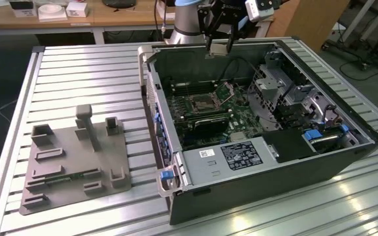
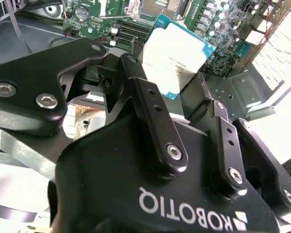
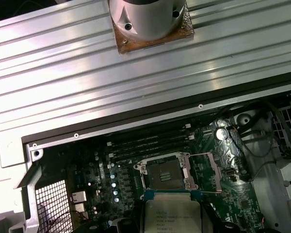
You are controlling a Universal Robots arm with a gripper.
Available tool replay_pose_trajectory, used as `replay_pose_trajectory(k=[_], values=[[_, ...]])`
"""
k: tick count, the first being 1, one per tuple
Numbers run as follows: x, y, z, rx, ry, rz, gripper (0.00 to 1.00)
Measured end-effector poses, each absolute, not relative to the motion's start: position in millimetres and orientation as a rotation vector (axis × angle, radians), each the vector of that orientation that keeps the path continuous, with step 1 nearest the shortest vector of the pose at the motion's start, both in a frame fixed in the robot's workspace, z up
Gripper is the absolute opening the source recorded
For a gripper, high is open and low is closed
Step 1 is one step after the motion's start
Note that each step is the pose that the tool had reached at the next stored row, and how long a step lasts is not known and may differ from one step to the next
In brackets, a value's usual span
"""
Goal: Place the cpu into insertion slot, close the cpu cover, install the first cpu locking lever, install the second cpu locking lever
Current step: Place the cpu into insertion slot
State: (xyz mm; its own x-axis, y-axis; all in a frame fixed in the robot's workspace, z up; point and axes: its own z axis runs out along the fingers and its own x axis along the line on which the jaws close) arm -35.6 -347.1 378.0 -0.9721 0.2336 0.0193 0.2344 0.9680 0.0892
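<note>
Nearest in the exterior view, a grey holder plate (image 1: 77, 164) lies on the metal desk (image 1: 84, 73). It is by the desk's near corner, on the exterior view's left. Just beside it, toward the exterior view's right, you see the open computer case (image 1: 261, 196) lying on its side.

At the near end of the case sits a grey box with a label (image 1: 241, 155). Past that box the green board (image 1: 241, 120) lies flat on the floor of the case.

A bit further in you find the insertion slot (image 1: 202, 103). It is a dark square with a shiny rim, and it lies open and bare. In the first wrist view the cpu cover (image 3: 214, 174) is swung open, just beside the slot. The long black memory slots (image 3: 150, 143) run past the slot, toward the far wall of the case.

Higher up, over that far wall, your pincer (image 1: 219, 45) hangs in the air. It is pinching the cpu (image 1: 218, 50). In the second wrist view the black fingers (image 2: 150, 107) press on two sides of the chip, and its shiny top faces the camera. The cpu is up in the air, well apart from the slot.

Furthest off, the robot's round base (image 1: 189, 34) stands at the desk's far edge. Behind it is a wooden table (image 1: 110, 19) with small white boxes (image 1: 51, 11) on it.
</note>
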Motion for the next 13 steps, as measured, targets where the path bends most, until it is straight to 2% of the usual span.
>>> replay_pose_trajectory(k=[13], values=[[-35.6, -347.1, 377.8, -0.443, -3.100, -0.143, 0.54]])
